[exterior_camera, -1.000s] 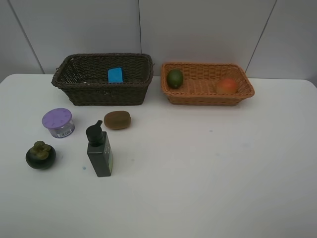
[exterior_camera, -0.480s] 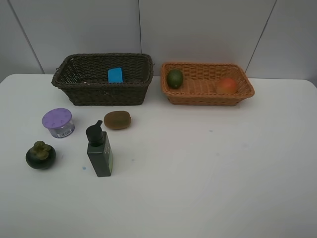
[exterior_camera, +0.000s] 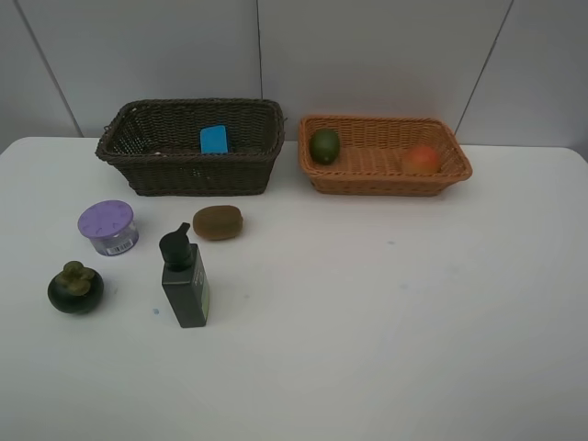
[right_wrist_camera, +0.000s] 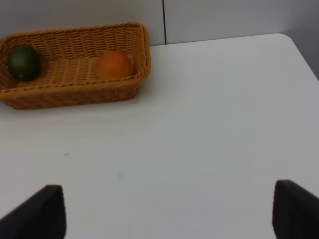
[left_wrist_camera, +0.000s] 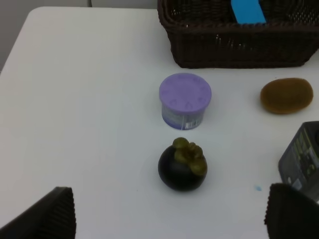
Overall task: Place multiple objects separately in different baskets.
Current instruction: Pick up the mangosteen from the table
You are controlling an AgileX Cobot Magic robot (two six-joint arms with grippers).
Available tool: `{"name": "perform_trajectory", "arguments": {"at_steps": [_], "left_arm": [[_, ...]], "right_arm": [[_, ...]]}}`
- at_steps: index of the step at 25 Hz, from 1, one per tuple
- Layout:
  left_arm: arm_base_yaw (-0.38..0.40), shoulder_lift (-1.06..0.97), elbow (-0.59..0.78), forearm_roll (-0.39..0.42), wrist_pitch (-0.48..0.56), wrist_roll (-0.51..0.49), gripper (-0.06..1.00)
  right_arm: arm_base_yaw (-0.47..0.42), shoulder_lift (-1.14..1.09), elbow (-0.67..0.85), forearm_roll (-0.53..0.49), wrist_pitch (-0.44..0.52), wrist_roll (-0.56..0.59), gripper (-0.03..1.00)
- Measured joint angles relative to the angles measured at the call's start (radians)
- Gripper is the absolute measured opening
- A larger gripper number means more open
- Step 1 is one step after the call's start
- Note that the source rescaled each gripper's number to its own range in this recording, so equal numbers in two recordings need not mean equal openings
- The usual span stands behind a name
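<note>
A blue eraser [exterior_camera: 213,140] lies in the dark brown basket [exterior_camera: 188,165]. The orange-tan basket [exterior_camera: 386,181] holds a green fruit [exterior_camera: 324,145] and an orange-red fruit [exterior_camera: 421,158]. On the white table stand a purple-lidded jar [exterior_camera: 107,227], a kiwi [exterior_camera: 218,222], a dark green pump bottle [exterior_camera: 185,280] and a mangosteen [exterior_camera: 75,287]. My left gripper [left_wrist_camera: 169,219] is open, high above the table and still well away from the mangosteen [left_wrist_camera: 182,165]. My right gripper [right_wrist_camera: 167,214] is open over bare table, well short of the orange-tan basket [right_wrist_camera: 70,94]. Neither gripper shows in the high view.
The white table [exterior_camera: 386,303] ends at grey wall panels behind the baskets. Its left edge and back left corner show in the left wrist view, its right edge in the right wrist view. The pump bottle [left_wrist_camera: 302,157] stands well away from my left gripper.
</note>
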Motion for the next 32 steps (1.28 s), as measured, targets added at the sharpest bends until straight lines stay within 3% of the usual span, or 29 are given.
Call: {"name": "perform_trajectory", "arguments": {"at_steps": [13,19,27,32], "left_arm": [[0.000,0.798,-0.338,0.035,-0.047,0.004,1.00],[-0.001,1.043,-0.344,0.020,-0.080,0.003,1.00],[-0.074,1.209,-0.343,0.006,-0.109,0.003,1.00],[-0.081,1.263,-0.254,-0.010,-0.224,0.003,1.00]], "right_arm": [[0.000,0.000,0.000,0.000,0.000,0.000,1.00],[0.000,0.000,0.000,0.000,0.000,0.000,1.00],[0.000,0.000,0.000,0.000,0.000,0.000,1.00],[0.000,0.000,0.000,0.000,0.000,0.000,1.00]]}}
